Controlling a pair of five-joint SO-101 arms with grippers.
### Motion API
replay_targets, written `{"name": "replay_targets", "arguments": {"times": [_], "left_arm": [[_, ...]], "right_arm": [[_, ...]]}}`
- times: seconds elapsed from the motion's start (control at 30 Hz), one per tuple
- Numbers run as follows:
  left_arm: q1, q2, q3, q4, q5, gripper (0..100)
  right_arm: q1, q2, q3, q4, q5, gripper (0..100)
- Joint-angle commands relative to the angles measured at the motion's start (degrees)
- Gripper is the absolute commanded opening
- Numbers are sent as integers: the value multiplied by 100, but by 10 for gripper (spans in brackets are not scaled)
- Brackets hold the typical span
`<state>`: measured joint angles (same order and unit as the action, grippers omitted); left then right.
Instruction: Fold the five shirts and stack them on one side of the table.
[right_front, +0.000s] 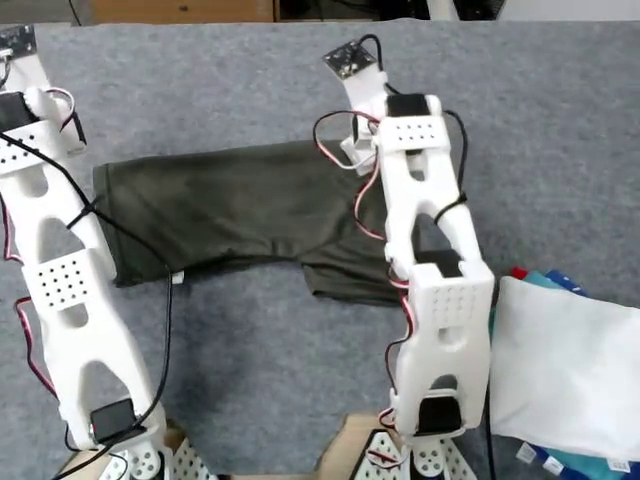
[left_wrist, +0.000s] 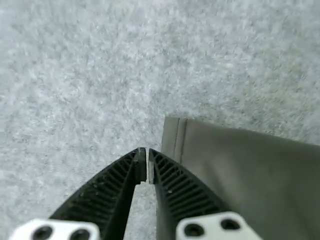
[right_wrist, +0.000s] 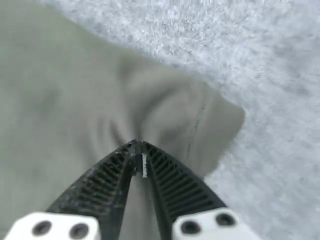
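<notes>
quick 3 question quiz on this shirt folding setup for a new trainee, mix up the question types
1. True or false: the left end effector is shut over the grey cloth, just beside a corner of the olive shirt.
2. Which shirt tops the folded stack at the table's edge? A white shirt; B black shirt; C yellow shirt.
3. Short answer: which end effector is shut on wrinkled olive fabric?

Key
1. True
2. A
3. The right end effector
</notes>
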<state>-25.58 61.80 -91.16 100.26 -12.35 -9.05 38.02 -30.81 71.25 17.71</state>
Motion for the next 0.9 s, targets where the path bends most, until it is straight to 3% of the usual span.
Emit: {"name": "replay_targets", "arguments": {"times": [0.0,0.33,0.4,0.5,0.73,0.87], "left_arm": [[-35,-655,334,79,-53,30],[949,-3213,4774,18,-79,19],[1029,-3723,5679,-290,-79,19],[923,-4523,7077,-870,-97,19],[554,-6387,10875,-3191,-615,19],[193,-7029,12571,-4563,-695,19]], "right_arm": [[-66,-646,-374,440,360,9],[-92,-1648,-1068,2180,1644,9],[-119,-1859,-1086,2558,1934,9],[-224,-2132,-998,3147,2347,9],[-330,-3591,980,3112,2391,9],[-505,-4453,2308,3095,2391,97]]}}
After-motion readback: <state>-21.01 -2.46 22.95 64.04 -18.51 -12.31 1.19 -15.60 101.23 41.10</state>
